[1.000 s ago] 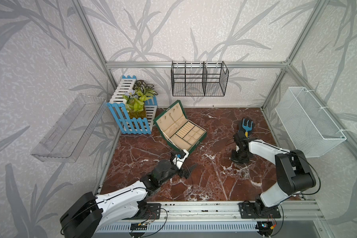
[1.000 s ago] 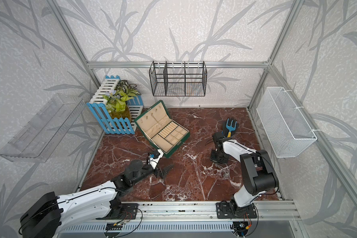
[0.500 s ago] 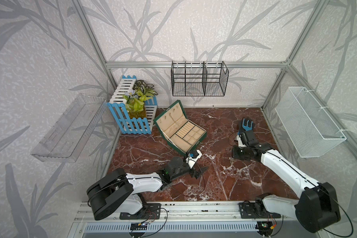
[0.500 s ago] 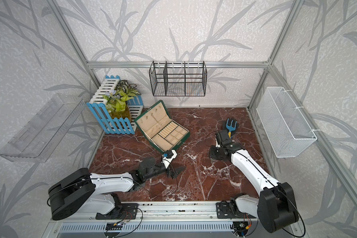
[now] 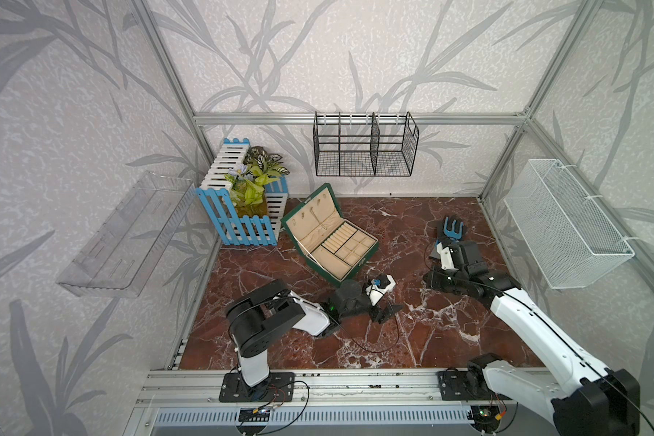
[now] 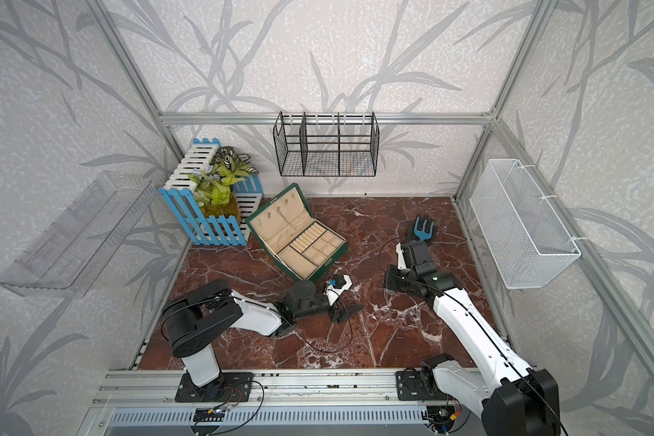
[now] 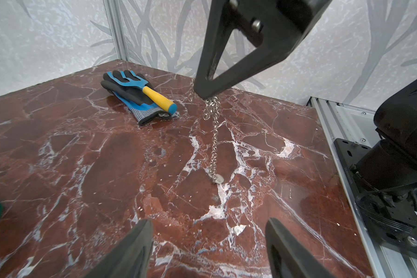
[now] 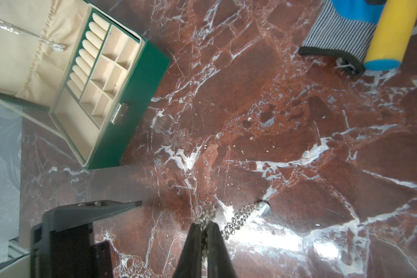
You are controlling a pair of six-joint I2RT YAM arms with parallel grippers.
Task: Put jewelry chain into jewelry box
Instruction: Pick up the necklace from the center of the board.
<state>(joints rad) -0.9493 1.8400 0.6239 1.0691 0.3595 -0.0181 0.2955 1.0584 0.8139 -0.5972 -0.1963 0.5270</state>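
The open jewelry box (image 5: 359, 262) (image 6: 327, 264) (image 8: 135, 96), dark green with cream lining, sits at the back left of the marble floor. My right gripper (image 8: 204, 223) (image 7: 206, 92) (image 5: 431, 280) is shut on the jewelry chain (image 8: 241, 216) (image 7: 214, 144). The chain hangs from the fingertips, and its round end tag (image 7: 218, 179) rests on the marble. My left gripper (image 7: 208, 223) (image 5: 386, 312) is open low over the floor. It faces the hanging chain from a short way off, with nothing between its fingers (image 7: 142, 231).
A blue-and-black glove with a blue fork tool (image 5: 450, 228) (image 7: 135, 93) lies behind the right gripper. A thin necklace (image 8: 22, 31) hangs in the box lid. A blue-white fence planter (image 5: 242, 211) stands at the back left. Wire baskets (image 5: 363, 147) (image 5: 567, 226) hang on the walls.
My left gripper has slid to the right over the floor toward the right gripper, and its jaws have narrowed somewhat. The right gripper stays shut on the chain near the glove.
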